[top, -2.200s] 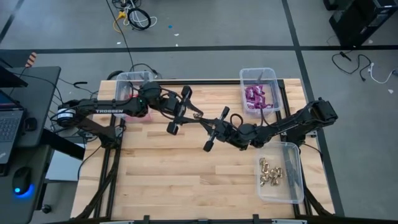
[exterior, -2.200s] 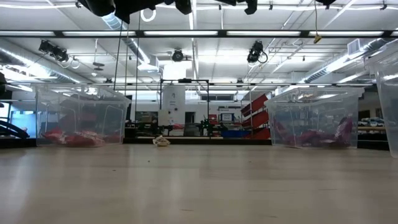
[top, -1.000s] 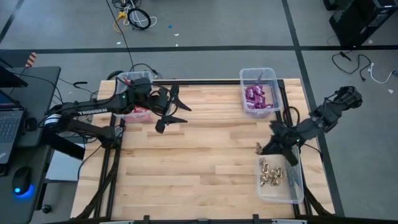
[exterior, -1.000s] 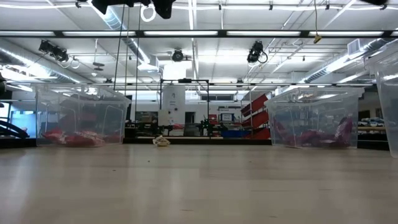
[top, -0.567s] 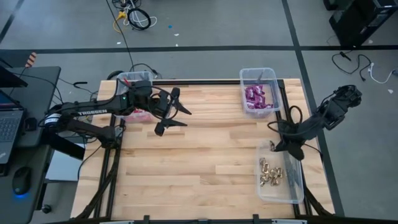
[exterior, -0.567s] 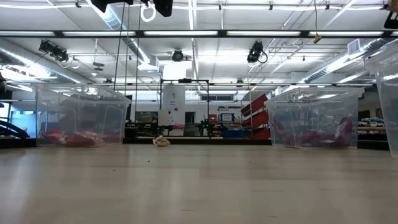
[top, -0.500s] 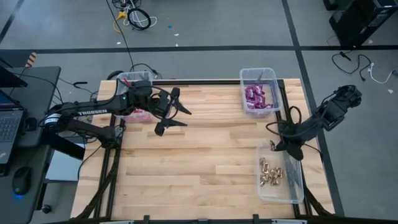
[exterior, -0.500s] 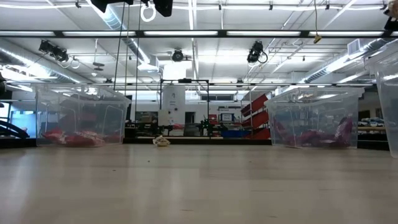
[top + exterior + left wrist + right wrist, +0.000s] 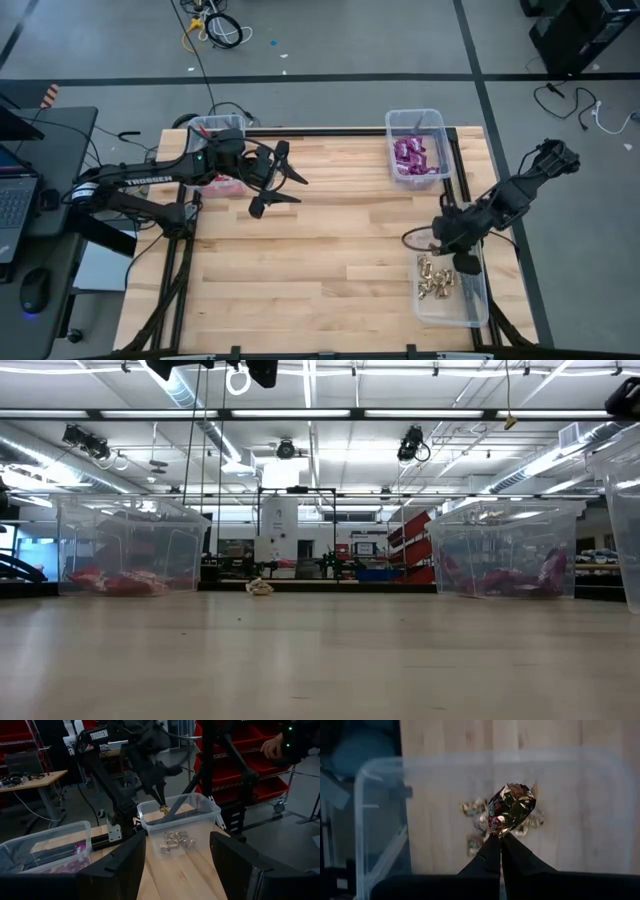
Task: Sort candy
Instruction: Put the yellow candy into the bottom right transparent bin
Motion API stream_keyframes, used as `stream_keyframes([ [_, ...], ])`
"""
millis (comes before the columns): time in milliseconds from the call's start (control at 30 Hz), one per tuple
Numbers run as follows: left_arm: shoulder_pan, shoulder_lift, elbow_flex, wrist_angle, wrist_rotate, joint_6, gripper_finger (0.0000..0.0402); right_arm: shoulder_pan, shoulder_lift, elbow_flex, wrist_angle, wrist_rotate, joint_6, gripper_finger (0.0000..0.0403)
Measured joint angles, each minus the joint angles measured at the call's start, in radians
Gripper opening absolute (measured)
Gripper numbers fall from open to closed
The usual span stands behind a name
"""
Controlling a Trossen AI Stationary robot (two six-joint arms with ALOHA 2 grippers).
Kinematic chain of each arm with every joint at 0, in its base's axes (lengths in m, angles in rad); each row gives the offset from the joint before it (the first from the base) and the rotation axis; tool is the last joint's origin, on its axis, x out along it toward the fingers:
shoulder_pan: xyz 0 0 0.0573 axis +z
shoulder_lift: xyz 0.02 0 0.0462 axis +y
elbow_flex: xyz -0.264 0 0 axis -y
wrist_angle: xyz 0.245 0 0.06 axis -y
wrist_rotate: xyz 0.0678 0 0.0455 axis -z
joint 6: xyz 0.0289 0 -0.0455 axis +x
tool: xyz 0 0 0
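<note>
My right gripper [image 9: 500,846] is shut on a gold foil candy [image 9: 512,804] and hangs over the far end of a clear bin [image 9: 470,290] at the near right, where several gold candies [image 9: 434,277] lie on the floor. The left wrist view shows the same gripper [image 9: 161,802] slanting down over that bin [image 9: 200,827]. My left gripper [image 9: 278,180] stands open and level above the far left of the table, holding nothing. Red packets lie in the far-left bin [image 9: 212,150] and purple packets in the far-right bin [image 9: 417,150]. My right gripper pinches one end of the crinkled gold wrapper [image 9: 501,831] between its two fingertips. The fingers slant steeply downward, coming from the table's right side. The candy sticks out past the fingertips, lifted clear above the gold pieces in the bin.
A small pale wrapped piece [image 9: 259,587] lies on the tabletop far off in the low view, between the red bin [image 9: 130,550] and the purple bin [image 9: 505,550]. The middle of the wooden table [image 9: 320,260] is bare. A person's hand [image 9: 272,745] shows beyond the table.
My right gripper has tipped its fingers steeply downward and sunk a little over the far end of the gold bin, staying shut on the gold candy.
</note>
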Motion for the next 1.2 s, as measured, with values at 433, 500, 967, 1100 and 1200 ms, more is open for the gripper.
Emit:
stream_keyframes([
  [433, 0.0, 0.0, 0.0, -0.017, 0.0, 0.002, 0.0225, 0.007, 0.193, 0.0, -0.014, -0.196, 0.001, 0.0],
  [500, 0.0, 0.0, 0.0, -0.024, 0.0, 0.002, 0.0225, 0.016, 0.214, 0.0, -0.023, -0.242, 0.001, 0.0],
  [967, 0.0, 0.0, 0.0, -0.026, -0.001, 0.021, 0.0225, 0.062, 0.292, 0.0, -0.083, -0.295, 0.001, 0.0002],
  [1100, 0.0, 0.0, 0.0, -0.026, -0.001, 0.021, 0.0225, 0.062, 0.291, 0.0, -0.082, -0.295, 0.001, 0.0002],
  [1200, 0.0, 0.0, 0.0, -0.026, -0.001, 0.021, 0.0225, 0.062, 0.291, 0.0, -0.082, -0.294, 0.001, 0.0002],
])
